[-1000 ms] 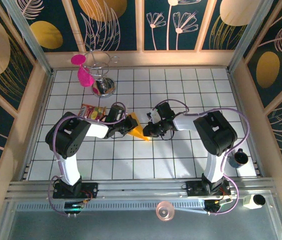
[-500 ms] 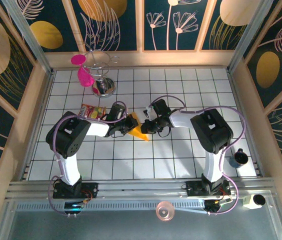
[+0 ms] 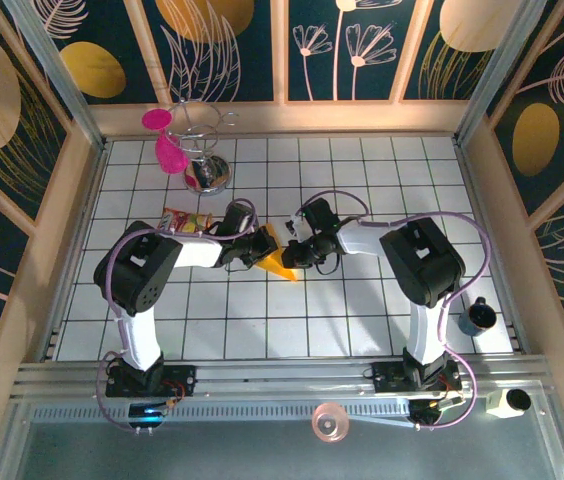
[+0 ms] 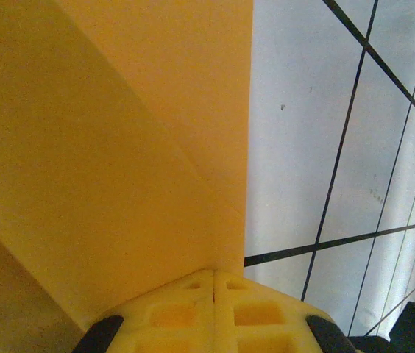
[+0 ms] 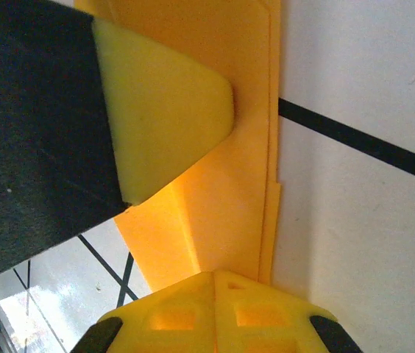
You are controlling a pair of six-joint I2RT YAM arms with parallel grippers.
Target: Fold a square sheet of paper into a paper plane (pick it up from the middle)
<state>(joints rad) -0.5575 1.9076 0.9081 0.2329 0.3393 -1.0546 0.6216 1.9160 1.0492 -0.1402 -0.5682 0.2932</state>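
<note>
Orange-yellow paper sits pinched from both sides near the middle of the white tiled table [image 3: 362, 320]. It is the paper plane [image 3: 280, 262], folded into a narrow wedge. From above, its sharp tip points toward my bases and its wider end lies between my two wrists.

My left gripper [image 3: 262, 246] comes at it from the left. Through my left wrist camera, the two yellow fingertips are pressed together with no gap, and the paper's near corner runs right into the seam between them. I am clenched on the plane there. A diagonal crease crosses the sheet in front of me, and the straight right edge of the paper lies against bare tile and black grout lines.

My right gripper [image 3: 295, 254] meets the plane from the other side. In my right wrist camera its fingertips are likewise squeezed tight, and several stacked paper edges slide down into their seam, so this one grips the plane too. One of my left fingers [image 5: 163, 125], a yellow pad on a black body, lies on the paper just across from them.

Just beyond my left forearm lies a red-and-yellow snack packet [image 3: 184, 221]. Further back stand a pink cup [image 3: 165, 150] and a wire stand [image 3: 205, 160]. A dark mug [image 3: 479, 316] sits at the far right edge, well apart.
</note>
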